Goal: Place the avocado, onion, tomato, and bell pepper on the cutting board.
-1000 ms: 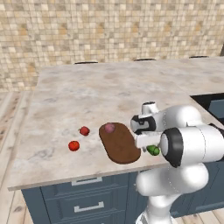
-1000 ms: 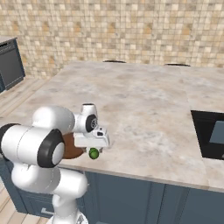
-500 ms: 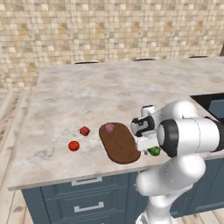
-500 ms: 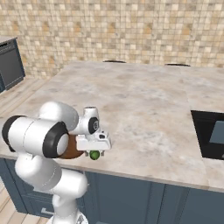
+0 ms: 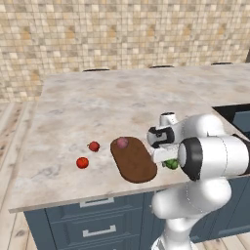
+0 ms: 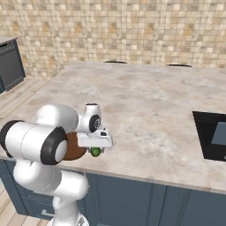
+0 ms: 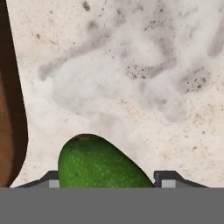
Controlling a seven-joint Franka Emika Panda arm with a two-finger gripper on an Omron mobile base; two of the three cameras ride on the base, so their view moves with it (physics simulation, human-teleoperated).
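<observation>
The green avocado (image 7: pixel 100 166) is held a little above the marble counter just right of the dark-brown cutting board (image 5: pixel 134 163), near the front edge. My gripper (image 7: pixel 107 181) points down over it, and both fingertips press against its sides. From the base views the avocado (image 5: pixel 171 164) (image 6: pixel 95 152) peeks out under the gripper (image 5: pixel 169 160) (image 6: pixel 95 148). The pinkish onion (image 5: pixel 122 142) rests on the board's far end. Two small red items (image 5: pixel 94 146) (image 5: pixel 82 162) sit on the counter left of the board; which is the tomato and which the bell pepper I cannot tell.
The counter's front edge (image 5: pixel 97 197) runs close to the avocado and the board. A black recessed unit (image 6: pixel 212 137) sits in the counter at the far right. A tiled wall (image 5: pixel 122 34) stands behind.
The jaws have come together from wide open onto the avocado's sides. The hand has begun to lift the avocado; the other produce and the board have not moved.
</observation>
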